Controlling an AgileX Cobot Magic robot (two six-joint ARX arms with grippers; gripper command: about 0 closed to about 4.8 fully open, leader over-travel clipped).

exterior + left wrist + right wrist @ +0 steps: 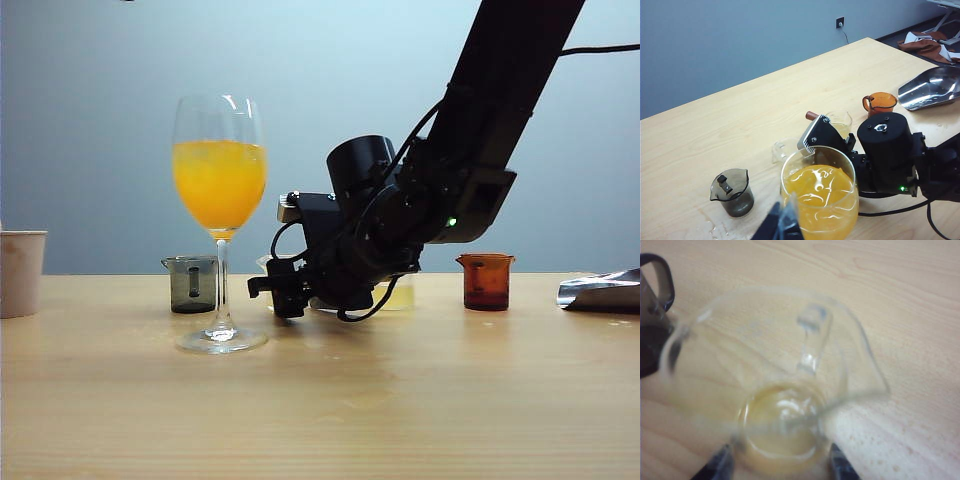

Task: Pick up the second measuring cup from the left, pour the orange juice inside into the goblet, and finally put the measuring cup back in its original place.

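**Emptied cup back down among its neighbours, goblet full**

The goblet [220, 215] stands on the light wooden table [400, 400] with its bowl well filled by the orange juice [219, 183] — so the pour looks finished, by my reading, and what remains is the return of the cup. The right gripper [780, 467] is low at the table just right of the goblet's foot, its two dark fingertips [715, 465] either side of the base of the second measuring cup [775, 385]; the cup is clear, nearly empty, only a thin orange film left at its bottom. The jaws stand part-way apart around it; whether they press the glass or have let go, the blurred wrist view does not show. Nor can I tell if the cup's base is touching the wood.

The left gripper [780, 225] hangs above the goblet's rim, only its dark tips in view; it is closed on nothing.

Room is tight: the smoky grey cup [192, 284] sits just beside the returned cup on one side, the pale yellow cup [840, 120] just behind the right wrist, the amber cup [486, 281] farther right, a metal scoop [600, 291] near the table's right edge; the goblet's stem is the nearest thing to knock. A withdrawal upward and to the right, away from the stem, seems the clearest way out.
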